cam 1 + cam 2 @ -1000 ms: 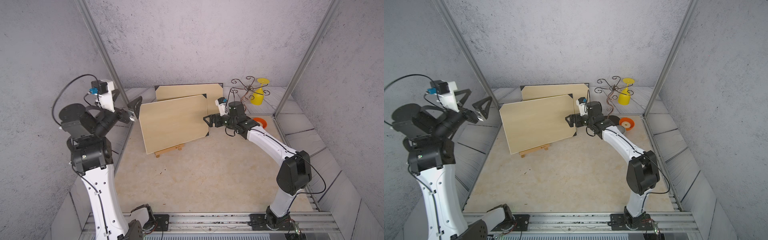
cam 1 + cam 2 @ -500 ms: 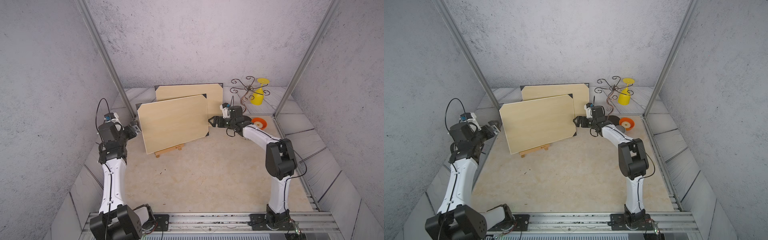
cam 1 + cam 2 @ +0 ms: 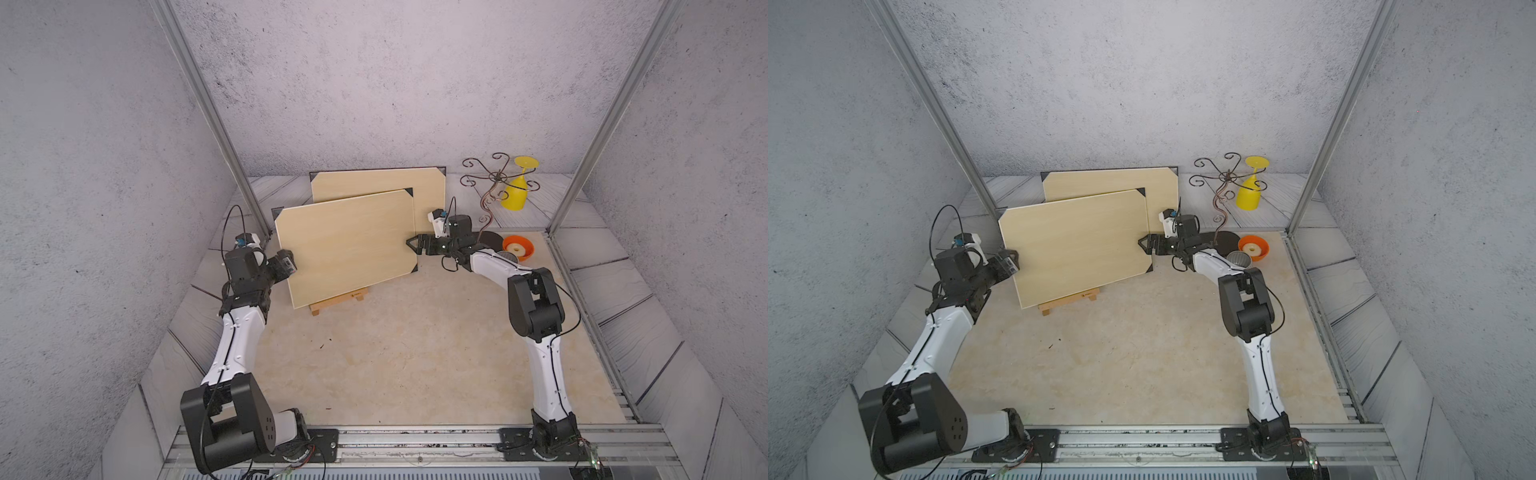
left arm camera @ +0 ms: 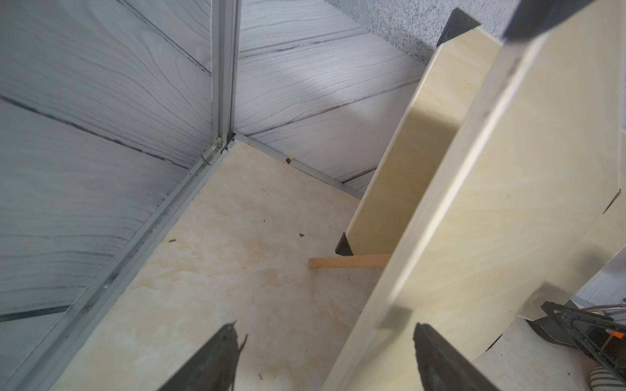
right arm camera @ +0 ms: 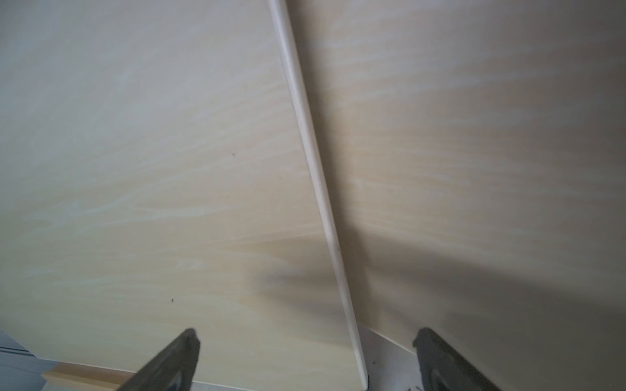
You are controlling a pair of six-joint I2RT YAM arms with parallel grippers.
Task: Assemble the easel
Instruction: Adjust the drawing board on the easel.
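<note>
A pale wooden board (image 3: 349, 245) (image 3: 1075, 245) leans tilted on the low wooden easel (image 3: 338, 302) (image 3: 1069, 302), most of which it hides. My left gripper (image 3: 291, 264) (image 3: 1013, 264) is open at the board's left edge. In the left wrist view its jaws (image 4: 325, 338) straddle that edge (image 4: 440, 203), and an easel bar (image 4: 349, 262) sticks out behind. My right gripper (image 3: 411, 243) (image 3: 1144, 243) is open at the right edge. Its jaws (image 5: 306, 342) straddle the board (image 5: 169, 169) without closing on it.
A second board (image 3: 374, 187) (image 5: 474, 135) stands against the back wall behind the first. At the back right are a curly metal stand (image 3: 494, 183) with a yellow glass (image 3: 515, 191) hanging on it, and an orange bowl (image 3: 518, 248). Metal frame posts (image 3: 216, 124) flank the floor.
My left arm has swung down from high on the left, bringing its gripper to the board's left edge. The right gripper has stayed near the right edge. The board has not moved.
</note>
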